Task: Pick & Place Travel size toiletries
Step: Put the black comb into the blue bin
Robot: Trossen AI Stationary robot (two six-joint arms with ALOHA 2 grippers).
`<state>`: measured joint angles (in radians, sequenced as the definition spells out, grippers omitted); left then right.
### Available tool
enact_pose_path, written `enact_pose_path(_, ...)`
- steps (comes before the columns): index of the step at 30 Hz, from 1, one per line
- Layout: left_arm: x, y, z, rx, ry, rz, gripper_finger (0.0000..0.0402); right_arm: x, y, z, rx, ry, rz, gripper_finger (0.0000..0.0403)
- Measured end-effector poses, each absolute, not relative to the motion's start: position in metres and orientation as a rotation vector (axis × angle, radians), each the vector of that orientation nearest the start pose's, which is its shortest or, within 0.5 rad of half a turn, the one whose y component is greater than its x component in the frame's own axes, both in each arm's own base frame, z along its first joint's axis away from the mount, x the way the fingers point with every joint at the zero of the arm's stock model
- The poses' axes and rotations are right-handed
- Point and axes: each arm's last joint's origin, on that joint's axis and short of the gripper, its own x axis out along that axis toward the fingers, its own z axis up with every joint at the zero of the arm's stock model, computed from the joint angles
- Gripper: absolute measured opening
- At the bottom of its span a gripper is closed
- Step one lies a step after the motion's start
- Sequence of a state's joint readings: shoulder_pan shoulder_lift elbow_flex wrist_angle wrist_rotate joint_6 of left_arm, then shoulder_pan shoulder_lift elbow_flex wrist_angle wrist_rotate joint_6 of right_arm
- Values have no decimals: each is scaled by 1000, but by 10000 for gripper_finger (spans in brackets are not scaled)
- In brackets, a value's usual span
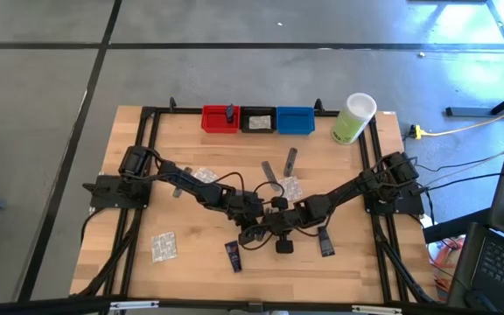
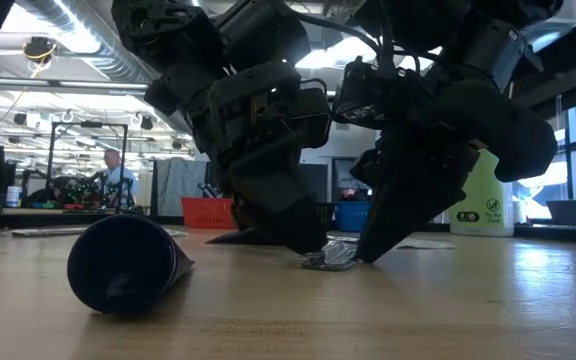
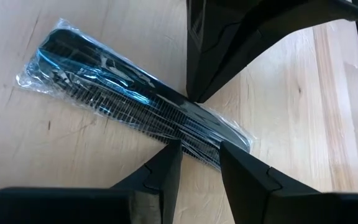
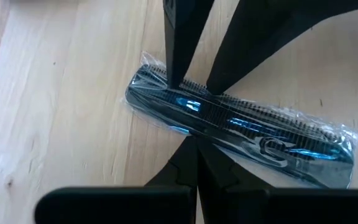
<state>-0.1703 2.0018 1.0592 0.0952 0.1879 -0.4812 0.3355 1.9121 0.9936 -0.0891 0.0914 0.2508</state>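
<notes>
While our left gripper [image 3: 194, 158] stands with its fingers part-open at one long edge of a wrapped black comb [image 3: 129, 99], the tips down at the table side by side along it, we cannot yet call it a hold. Our right gripper [image 4: 194, 158] meets it from the opposite side, its fingers pressed together into a single point that rests against the comb's edge, gripping nothing. Seen from above, both grippers crowd together near the middle front of the table [image 1: 366, 254], so the comb itself is hidden there under the arms.

We judge this to be the pick step: the right tip seems to steady the packet while the left one closes. Next, the left fingers need to pinch the slippery wrapper firmly before lifting, and the right arm must back away.

Farther out, a navy tube [image 1: 233, 256] lies near the front edge, a clear packet [image 1: 164, 247] to its left, and the red bin [image 1: 220, 119], black bin [image 1: 257, 121] and blue bin [image 1: 295, 120] line the far edge.
</notes>
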Motion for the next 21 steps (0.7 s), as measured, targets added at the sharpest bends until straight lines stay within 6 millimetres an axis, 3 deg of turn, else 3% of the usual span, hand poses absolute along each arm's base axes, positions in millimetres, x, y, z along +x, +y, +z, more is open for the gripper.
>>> enact_pose_path(8,383,-76,114,-392,949,-139,144,337,115,112,-5,999,95,0)
enact_pose_path(15,385,-76,119,-128,981,-211,192,337,116,112,19,999,102,0)
enact_pose_path(21,385,-77,120,-185,988,-193,208,337,116,112,27,1002,98,0)
